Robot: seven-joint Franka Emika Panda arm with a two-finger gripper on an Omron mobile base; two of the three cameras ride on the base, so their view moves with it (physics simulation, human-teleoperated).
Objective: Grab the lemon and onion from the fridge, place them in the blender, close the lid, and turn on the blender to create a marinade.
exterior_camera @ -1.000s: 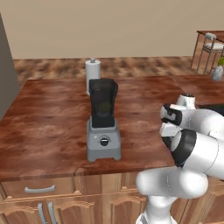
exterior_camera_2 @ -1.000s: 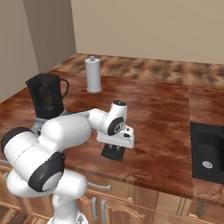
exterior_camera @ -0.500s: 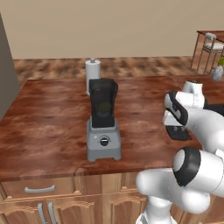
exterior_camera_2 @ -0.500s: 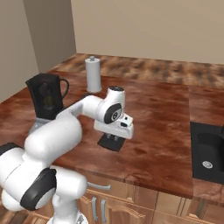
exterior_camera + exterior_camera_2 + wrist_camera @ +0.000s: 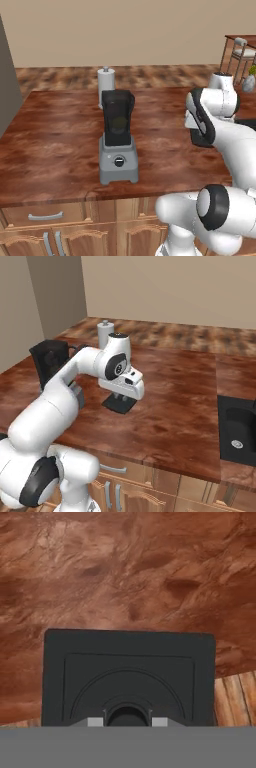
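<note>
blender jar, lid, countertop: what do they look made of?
Blender jar: dark see-through, probably tinted plastic or glass; contents show faintly.
Lid: matte black, likely plastic; moulded ridges, no glare.
Countertop: reddish-brown polished stone or wood look; mottled grain, soft sheen.

White arm (image 5: 60, 401), dark joints

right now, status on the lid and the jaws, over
Gripper shut on the lid's centre knob. Lid held above the counter right of the blender, jar top uncapped. Paper-towel roll behind the blender, path looks free.
</note>
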